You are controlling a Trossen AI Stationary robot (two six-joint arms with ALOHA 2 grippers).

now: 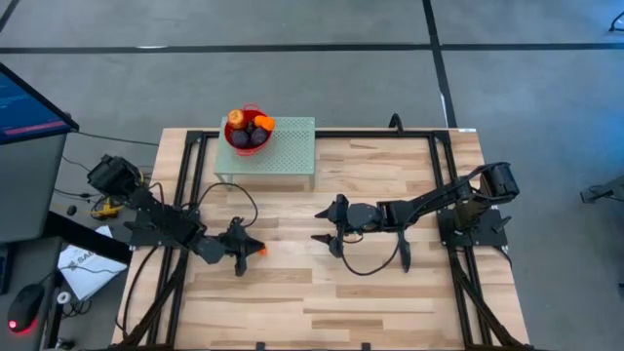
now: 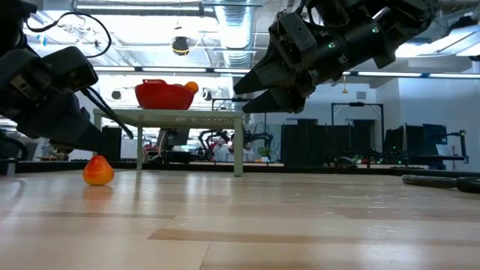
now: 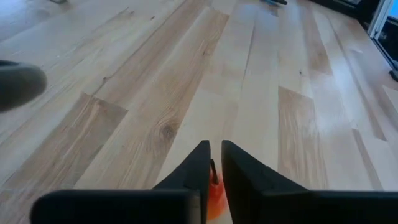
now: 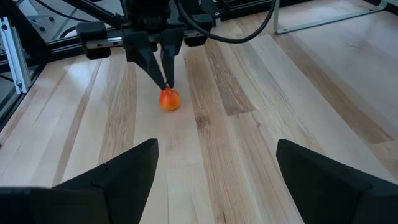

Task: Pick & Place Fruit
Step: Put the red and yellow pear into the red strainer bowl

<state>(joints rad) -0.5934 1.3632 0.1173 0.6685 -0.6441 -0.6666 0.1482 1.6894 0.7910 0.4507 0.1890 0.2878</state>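
A small red-yellow apple-like fruit stands on the wooden table, left of the middle. My left gripper is down on its top, fingers closed together. In the low view the fruit rests on the tabletop by its underside. Above the table's middle, my right gripper hovers open, pointing at the fruit from the right, with nothing between its fingers. More fruit, dark purple and orange, lies in a red bowl on a pale green rack at the far edge. My left gripper pinches the fruit's thin dark stem between its two fingertips. The fingers come slanting down from the table's left side and meet right above the fruit. The fruit stands upright below them, its underside on the table.
The green rack stands on thin legs at the far left of the table, with the bowl on its left part. A slim dark thing lies on the table at the right. Black cables loop over the wood near both arms. Bare wood fills the near half.
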